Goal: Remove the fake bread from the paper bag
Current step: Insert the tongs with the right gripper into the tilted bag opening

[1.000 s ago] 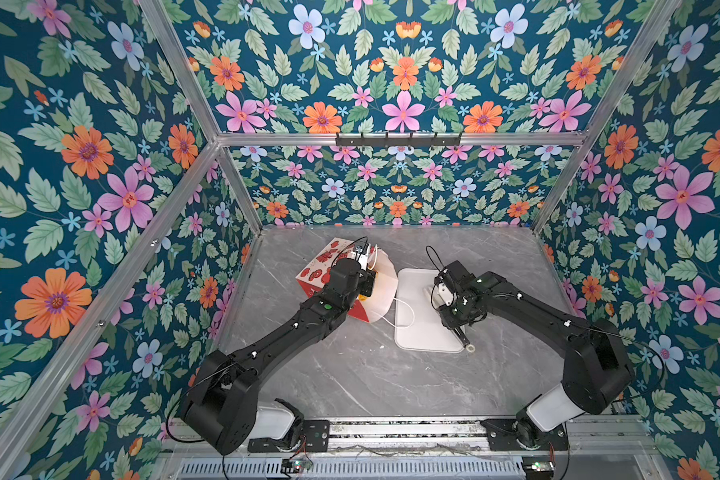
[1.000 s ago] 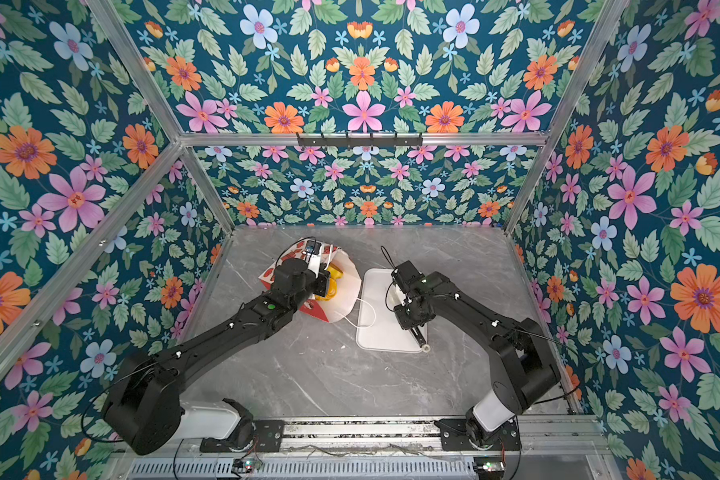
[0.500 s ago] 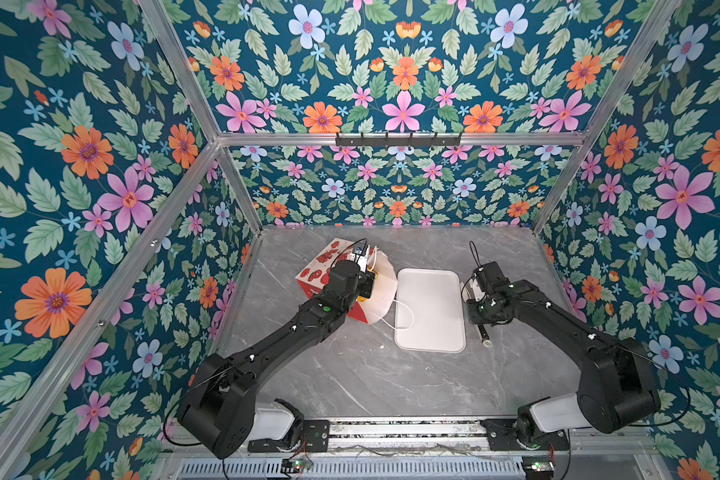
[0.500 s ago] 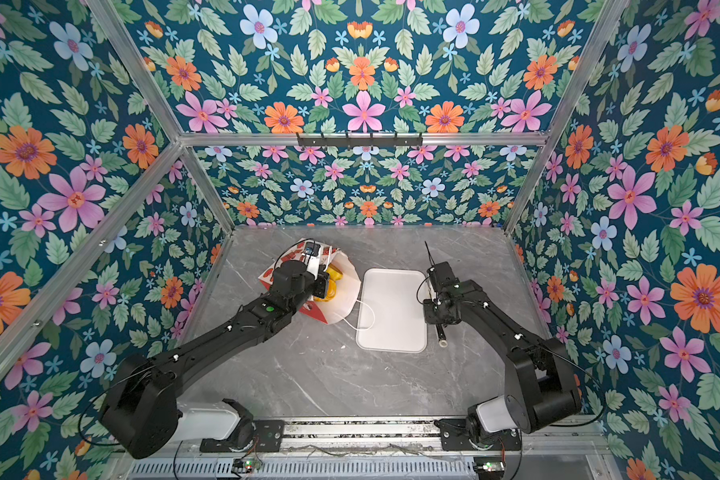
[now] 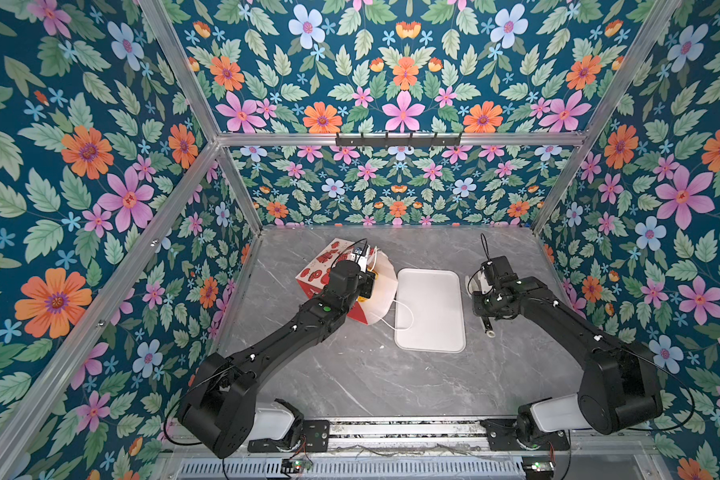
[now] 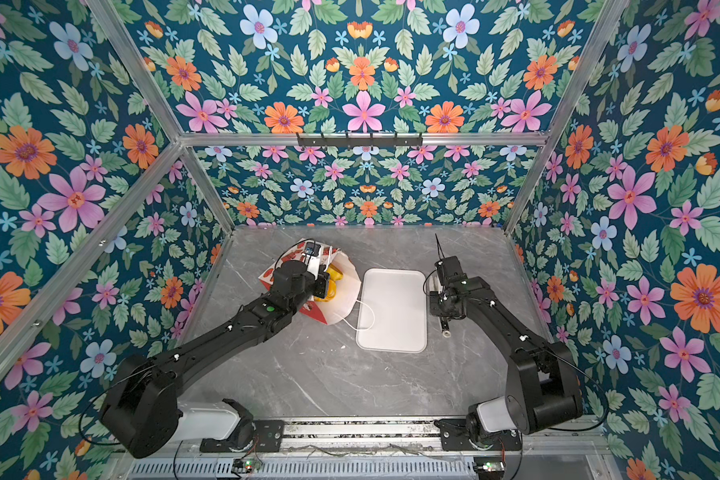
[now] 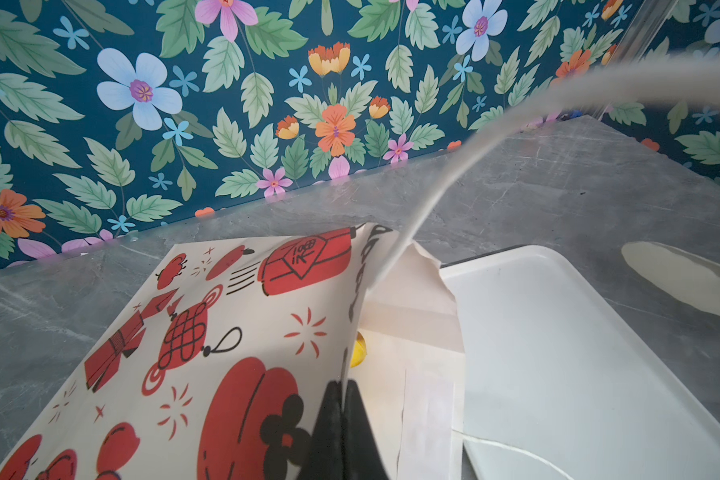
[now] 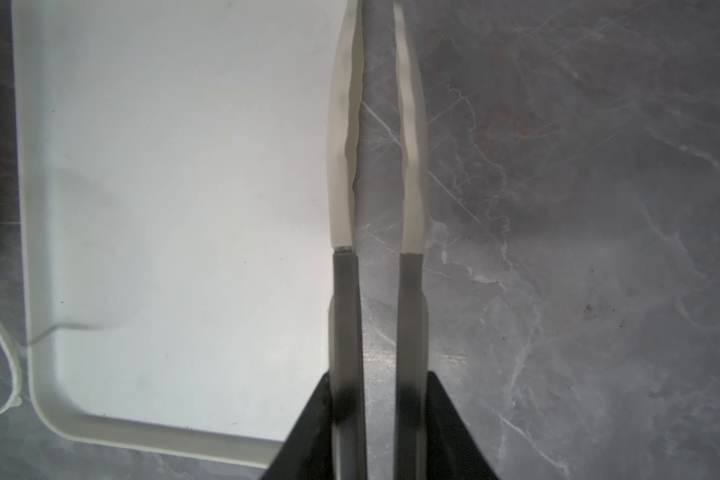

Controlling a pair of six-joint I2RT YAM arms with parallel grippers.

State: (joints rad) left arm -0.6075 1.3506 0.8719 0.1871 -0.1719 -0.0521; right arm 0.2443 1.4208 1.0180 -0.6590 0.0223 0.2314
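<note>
The paper bag (image 5: pixel 319 266) lies on its side at the back left, white with red figures, its mouth facing the tray. My left gripper (image 7: pixel 341 401) is shut on the upper edge of the mouth and holds it up. One yellow piece of fake bread (image 6: pixel 334 281) shows inside the mouth, also in the left wrist view (image 7: pixel 357 353); the rest of the inside is hidden. My right gripper (image 8: pixel 381 415), part open, holds a pair of metal tongs (image 8: pixel 341 145) with cream tips. The arms of the tongs stand apart with nothing between them, over bare table just right of the tray.
A flat white tray (image 5: pixel 433 332) lies mid-table between the arms, with nothing on it but a loop of the bag's cord handle (image 5: pixel 408 316) across its left edge. Flowered walls close in the left, back and right.
My right arm has carried the tongs from over the tray to the right, past the tray's right edge. The left gripper and the bag have stayed where they were.
</note>
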